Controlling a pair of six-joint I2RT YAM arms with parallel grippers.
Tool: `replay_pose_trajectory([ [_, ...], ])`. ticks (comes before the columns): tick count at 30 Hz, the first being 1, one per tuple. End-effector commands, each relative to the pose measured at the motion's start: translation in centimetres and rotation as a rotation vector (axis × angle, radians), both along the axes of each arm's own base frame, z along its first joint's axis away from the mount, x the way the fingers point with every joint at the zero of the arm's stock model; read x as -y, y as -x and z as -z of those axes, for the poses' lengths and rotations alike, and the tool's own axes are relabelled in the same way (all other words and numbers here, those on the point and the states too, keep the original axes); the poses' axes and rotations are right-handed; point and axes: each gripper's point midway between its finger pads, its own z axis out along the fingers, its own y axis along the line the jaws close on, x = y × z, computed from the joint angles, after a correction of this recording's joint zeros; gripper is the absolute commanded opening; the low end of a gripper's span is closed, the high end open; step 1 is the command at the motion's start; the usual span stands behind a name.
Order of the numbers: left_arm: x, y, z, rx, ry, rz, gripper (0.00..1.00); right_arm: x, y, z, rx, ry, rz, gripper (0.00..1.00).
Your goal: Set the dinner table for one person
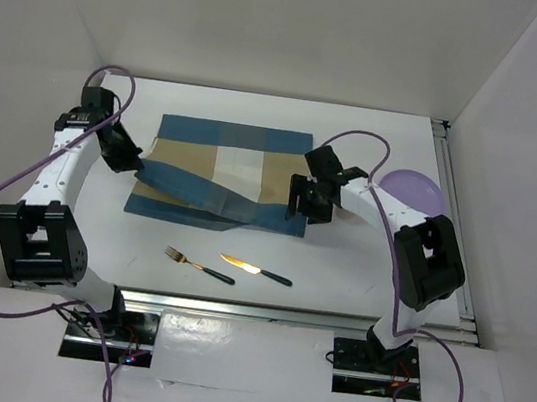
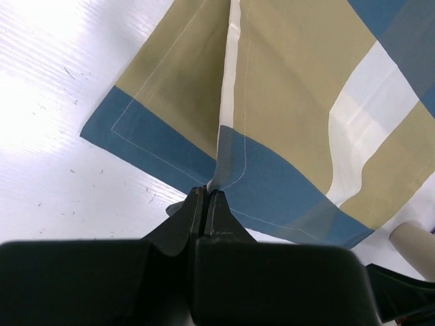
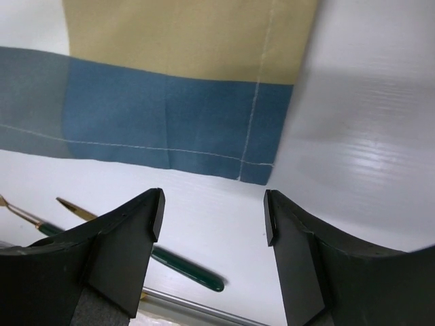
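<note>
Table point(image 1: 360, 265) is seen from above as a big plain white top, with a silver rail point(image 1: 302, 317) along the near edge and both arms bolted just in front of that. A blue-and-tan checked placemat point(image 1: 234, 161) is laid on the far-middle part of it, but not flat. The left side is bunched up, and a blue band is stretched from there diagonally toward the near right corner. That bunched bit is pinched by the left gripper point(image 2: 207, 198). In the wrist view its jaws are pressed tight together on a raised ridge of cloth, right at the edge of the blue border. The rest of the mat is spread away from the pinch onto the table.

Over on the other side, the right gripper point(image 3: 213, 216) hovers by the mat's near right corner, jaws well apart and nothing between them. The blue corner with its stitched hem is seen just past the fingertips, and no contact can be made out.

A fork point(image 1: 196, 265) and a knife point(image 1: 256, 271) are laid nearer the arms, side by side, dark handles pointed right, clear of the mat. A purple plate point(image 1: 414, 190) is parked at the far right, partly hidden behind the right arm.
</note>
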Motion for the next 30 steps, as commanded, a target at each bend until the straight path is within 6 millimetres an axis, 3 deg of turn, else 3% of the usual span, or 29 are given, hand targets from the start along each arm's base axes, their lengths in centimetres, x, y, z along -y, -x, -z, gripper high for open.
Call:
replay_pose_trajectory([
  [1, -1.2, -0.1, 1.0, -0.009, -0.035, -0.017, 0.00, -1.8, -0.1, -2.9, 0.065, -0.068, -0.021, 0.72],
  [3, -0.8, 0.2, 2.6, -0.037, -0.015, 0.005, 0.05, -2.5, -0.5, -2.9, 0.068, -0.070, -0.032, 0.73],
  [6, -1.5, 1.1, 4.5, -0.093, -0.048, -0.018, 0.60, -3.2, -1.0, -3.1, 0.074, -0.074, -0.042, 0.73],
  [8, -2.7, 1.2, 5.3, -0.105, -0.061, -0.072, 0.88, -3.4, -1.2, -3.1, 0.075, -0.075, -0.042, 0.73],
  [11, -3.3, 1.2, 5.9, -0.111, -0.061, -0.112, 0.90, -3.9, -1.4, -3.2, 0.087, -0.077, -0.060, 0.73],
  [18, -5.7, 1.9, 11.1, -0.253, -0.129, -0.168, 0.89, -4.1, -1.7, -3.9, 0.101, -0.080, -0.069, 0.73],
  [23, -4.5, 1.6, 14.1, -0.316, -0.040, -0.091, 0.95, -3.8, -1.7, -3.7, 0.100, -0.063, -0.071, 0.73],
  [27, -3.6, 1.5, 14.7, -0.295, 0.004, -0.061, 0.96, -3.8, -1.7, -3.7, 0.100, -0.063, -0.071, 0.73],
  [30, -2.2, 1.6, 15.5, -0.307, 0.034, -0.026, 0.92, -3.8, -1.7, -3.7, 0.100, -0.063, -0.071, 0.73],
])
